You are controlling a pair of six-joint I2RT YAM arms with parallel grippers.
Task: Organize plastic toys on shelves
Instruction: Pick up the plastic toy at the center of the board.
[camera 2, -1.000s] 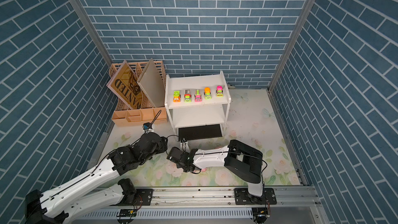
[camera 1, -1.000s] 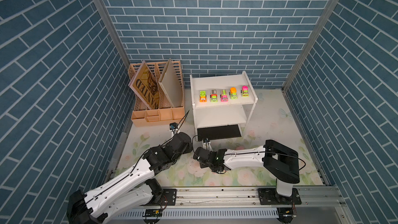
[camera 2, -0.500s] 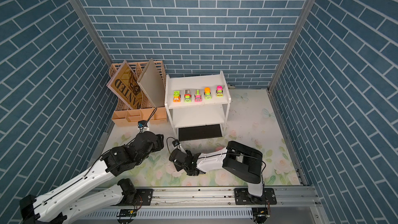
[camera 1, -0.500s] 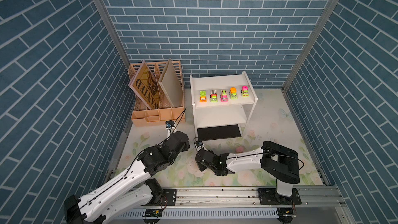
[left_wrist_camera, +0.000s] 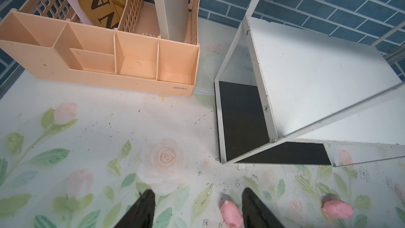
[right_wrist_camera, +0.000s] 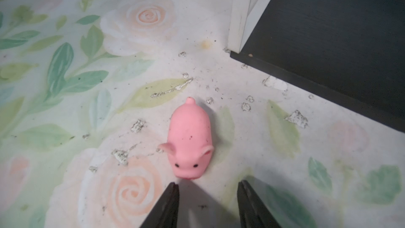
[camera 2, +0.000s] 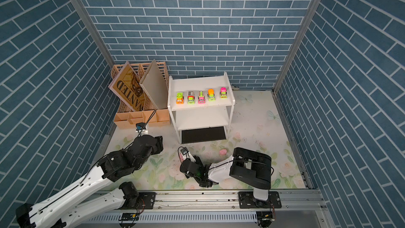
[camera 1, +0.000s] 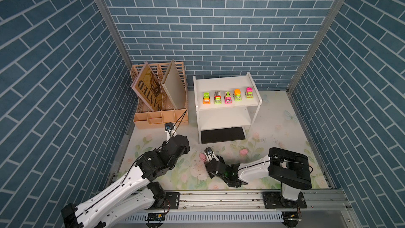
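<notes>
Since the earlier frame the right gripper (right_wrist_camera: 207, 183) has turned almost in place, jaws open and empty, facing the pig (camera 1: 202, 157) on the counter (camera 1: 285, 128) at lower centre, probably for pickup; left gripper (left_wrist_camera: 197, 191) jaws open too.

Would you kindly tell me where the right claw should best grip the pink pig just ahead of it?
Probably across the rounded flanks of the pig, mid-body behind the ears, coming in from the snout end. It stands upright on the mat with its snout toward the right claw, whose jaws stand open, so its long axis suits a side-to-side pinch. The ears and tail look too small to hold.
</notes>
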